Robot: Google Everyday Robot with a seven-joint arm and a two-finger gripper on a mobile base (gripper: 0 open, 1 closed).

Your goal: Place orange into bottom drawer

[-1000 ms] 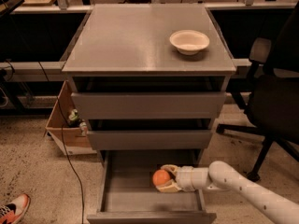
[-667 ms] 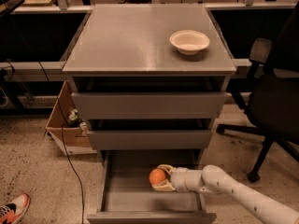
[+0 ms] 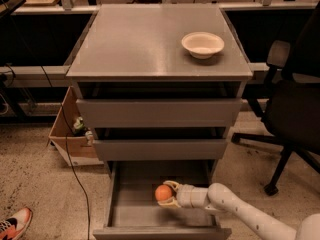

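The orange (image 3: 162, 193) is a small round fruit held inside the open bottom drawer (image 3: 131, 219), near its middle. My gripper (image 3: 167, 194) reaches in from the right on a white arm and is shut on the orange, fingers above and below it. I cannot tell whether the orange touches the drawer floor. The bottom drawer is pulled out from the grey cabinet (image 3: 130, 44); the two drawers above it stand a little ajar.
A cream-white bowl (image 3: 202, 44) sits on the cabinet top at the right. A black office chair (image 3: 295, 109) stands at the right. A cardboard box (image 3: 70, 139) and a cable lie at the left. A shoe (image 3: 12, 226) shows at the bottom left.
My gripper has moved left and slightly lower with the orange, further over the middle of the bottom drawer.
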